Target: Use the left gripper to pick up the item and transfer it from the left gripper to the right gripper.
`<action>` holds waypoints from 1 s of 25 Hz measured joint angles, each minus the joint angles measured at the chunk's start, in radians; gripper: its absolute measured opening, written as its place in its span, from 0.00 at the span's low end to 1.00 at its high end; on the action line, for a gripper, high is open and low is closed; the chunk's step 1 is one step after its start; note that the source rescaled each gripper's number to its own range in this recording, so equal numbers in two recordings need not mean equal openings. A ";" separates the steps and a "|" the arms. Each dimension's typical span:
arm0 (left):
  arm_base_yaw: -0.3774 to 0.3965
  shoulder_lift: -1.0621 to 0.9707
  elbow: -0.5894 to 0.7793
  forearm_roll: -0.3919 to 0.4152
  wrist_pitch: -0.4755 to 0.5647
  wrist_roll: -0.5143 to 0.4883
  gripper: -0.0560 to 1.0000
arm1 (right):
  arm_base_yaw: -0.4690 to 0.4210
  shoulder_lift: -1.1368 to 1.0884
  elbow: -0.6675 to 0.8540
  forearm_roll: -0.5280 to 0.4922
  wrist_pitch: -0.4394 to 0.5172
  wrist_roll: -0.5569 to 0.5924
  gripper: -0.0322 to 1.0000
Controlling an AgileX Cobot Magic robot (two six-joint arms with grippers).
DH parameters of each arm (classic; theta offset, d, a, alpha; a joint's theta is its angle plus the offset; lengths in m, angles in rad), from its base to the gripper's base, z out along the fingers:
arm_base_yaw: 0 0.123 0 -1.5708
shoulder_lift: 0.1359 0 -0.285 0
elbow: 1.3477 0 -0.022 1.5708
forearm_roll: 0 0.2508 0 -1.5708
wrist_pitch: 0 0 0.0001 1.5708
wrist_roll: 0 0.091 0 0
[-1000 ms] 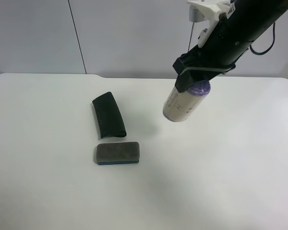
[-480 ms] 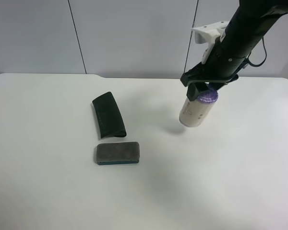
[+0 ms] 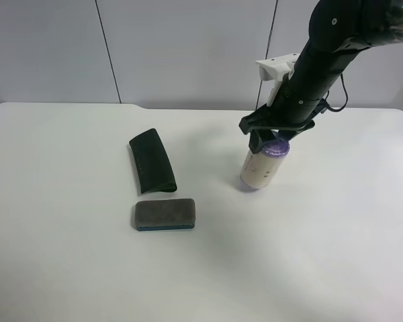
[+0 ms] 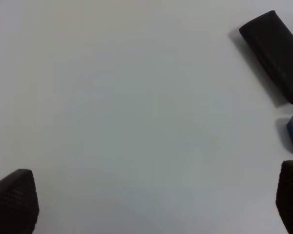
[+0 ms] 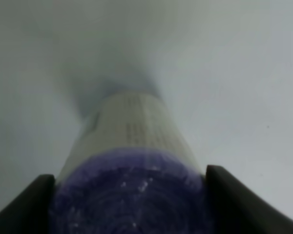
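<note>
One roll, held at its purple top end between the fingers of the right gripper; jaws clamped on it, one finger on each side in the right wrist view. Roll hangs below the gripper, slightly tilted, cream label facing out, its lower end at or just above the table; contact can't be told. It sits right of centre on the table, well apart from the other two things. Left gripper: fingertips spread wide, nothing between them, over bare table; not seen in the high view. One dark pouch, lying flat left of the roll. One eraser, just in front of the pouch, near it, not touching.
</note>
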 joint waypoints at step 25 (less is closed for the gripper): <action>0.000 0.000 0.000 0.000 0.000 0.000 0.99 | 0.000 -0.010 -0.052 0.044 0.102 0.000 1.00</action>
